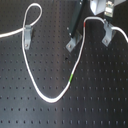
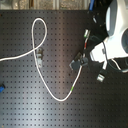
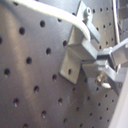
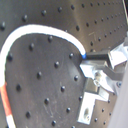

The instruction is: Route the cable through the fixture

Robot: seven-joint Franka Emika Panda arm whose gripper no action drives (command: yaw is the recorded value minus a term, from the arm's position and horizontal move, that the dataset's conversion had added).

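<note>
Black perforated board (image 1: 30, 70) is seen under the whole scene in both exterior views, with three metal clips bolted to it: a left clip (image 1: 27, 35), a middle clip (image 1: 71, 44) and a right clip (image 1: 106, 36). At the first exterior view's top right, the gripper (image 1: 102, 10) is seen above the right clip; it is largely cut off by the frame edge. In the second wrist view the fingertips (image 4: 100, 56) are seen nearly closed at the side of a clip, below the cable (image 1: 50, 98). The cable is white, and it is looped beside the left clip, hung in a long sag across the board, raised past the middle clip, arched over and passed at the right clip. A green band (image 1: 72, 77) is marked on the rising section; a red band (image 4: 6, 105) is visible in the second wrist view.
</note>
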